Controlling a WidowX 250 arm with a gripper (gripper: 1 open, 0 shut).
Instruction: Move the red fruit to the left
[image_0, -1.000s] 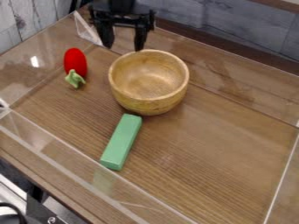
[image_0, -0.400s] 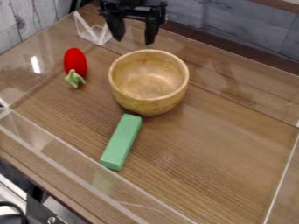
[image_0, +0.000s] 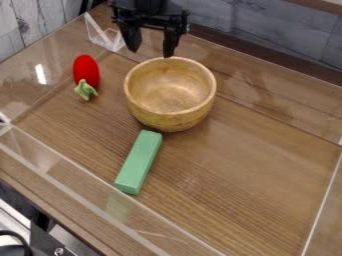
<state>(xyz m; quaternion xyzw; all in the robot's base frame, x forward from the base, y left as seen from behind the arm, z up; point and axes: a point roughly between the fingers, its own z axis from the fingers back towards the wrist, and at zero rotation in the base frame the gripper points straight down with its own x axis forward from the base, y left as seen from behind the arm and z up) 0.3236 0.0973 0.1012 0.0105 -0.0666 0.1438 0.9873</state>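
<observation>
The fruit (image_0: 86, 69) is matte red with a pale green cap. The bowl (image_0: 170, 92) is light wood; the block (image_0: 138, 162) at its 7 o'clock is green. The gripper (image_0: 152, 39) is black, the table (image_0: 254, 150) brown woodgrain.

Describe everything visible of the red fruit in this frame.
The red fruit is a small, matte toy strawberry, oval, with a pale green leafy cap at its lower end, towards the camera. It looks like soft fabric. It lies on the wooden table at the far left, apart from the wooden bowl to its right. Nothing but the table touches it; the gripper, fingers spread, hangs behind the bowl, away from it.
</observation>
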